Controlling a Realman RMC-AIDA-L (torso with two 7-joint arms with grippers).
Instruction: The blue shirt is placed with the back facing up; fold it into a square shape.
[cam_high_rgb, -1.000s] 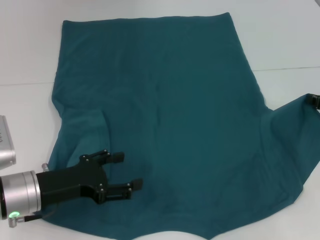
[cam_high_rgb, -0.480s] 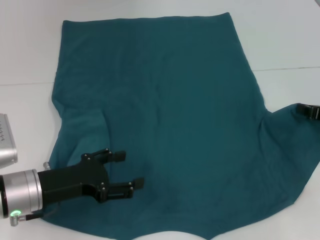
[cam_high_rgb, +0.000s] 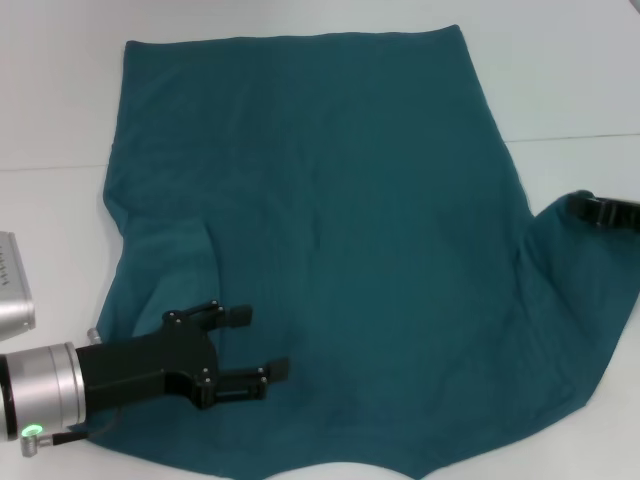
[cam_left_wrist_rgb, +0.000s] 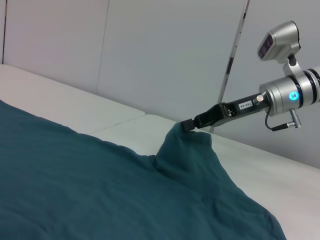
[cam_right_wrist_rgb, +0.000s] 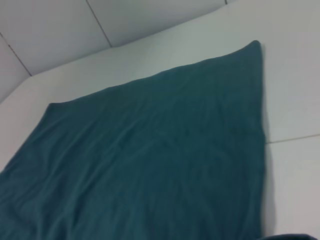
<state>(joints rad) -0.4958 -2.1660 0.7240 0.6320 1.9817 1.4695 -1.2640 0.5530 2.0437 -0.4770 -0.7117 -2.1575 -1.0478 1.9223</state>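
Right gripper (cam_left_wrist_rgb: 187, 125) pinching lifted sleeve of blue shirt (cam_high_rgb: 330, 230); left gripper (cam_high_rgb: 255, 343) wide open w/ arm low over shoulder

Left arm comes in from the lower left of the head view, silver wrist cuff with a green light, black pincer (cam_high_rgb: 255, 343) pointing toward the frame's right — its two fingers spread apart with a clear gap, hovering low with nothing between them. Right pincer (cam_high_rgb: 590, 209) pokes in at the right edge, mid-height, only its black tip showing. From the left wrist view, upper right of frame, that right arm reaches in long and slim — tip (cam_left_wrist_rgb: 189, 124) pinched closed on a raised bit of cloth.
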